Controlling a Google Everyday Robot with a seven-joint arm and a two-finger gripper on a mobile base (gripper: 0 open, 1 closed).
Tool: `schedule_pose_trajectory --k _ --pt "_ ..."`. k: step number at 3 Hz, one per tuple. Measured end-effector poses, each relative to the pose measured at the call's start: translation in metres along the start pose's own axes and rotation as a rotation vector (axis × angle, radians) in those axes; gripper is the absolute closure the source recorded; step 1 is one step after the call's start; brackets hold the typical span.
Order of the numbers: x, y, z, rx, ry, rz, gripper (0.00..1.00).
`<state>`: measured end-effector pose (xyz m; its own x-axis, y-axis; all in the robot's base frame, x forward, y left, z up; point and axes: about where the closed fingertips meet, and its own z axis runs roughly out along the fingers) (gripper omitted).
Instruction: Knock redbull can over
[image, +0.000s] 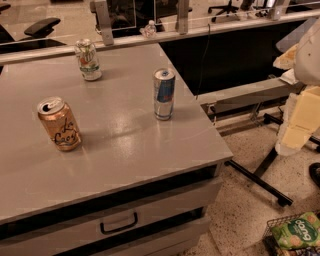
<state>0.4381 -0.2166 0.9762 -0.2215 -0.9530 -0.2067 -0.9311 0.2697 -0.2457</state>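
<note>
While the redbull can stands upright near the right edge of the desk, the gripper hangs off to the right, past the desk & well apart from the can; it's open. LaCroix can upright front left, white-green soda can upright at back. Green snack bag in wire basket on floor, btm right.

— Where's the redbull can?
— Upright on the desk, near its right edge. Slim, blue and silver, silver top.
— And your hand?
— Off the desk's right side, well clear.
</note>
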Motion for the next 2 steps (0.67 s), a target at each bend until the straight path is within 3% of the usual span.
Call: schedule_pose_trajectory --k 1,2 --pt "0.0000 0.0000 0.0000 0.000 0.000 0.000 0.00" --pt "-0.0080 -0.0015 0.0046 -0.005 -0.063 0.031 0.00"
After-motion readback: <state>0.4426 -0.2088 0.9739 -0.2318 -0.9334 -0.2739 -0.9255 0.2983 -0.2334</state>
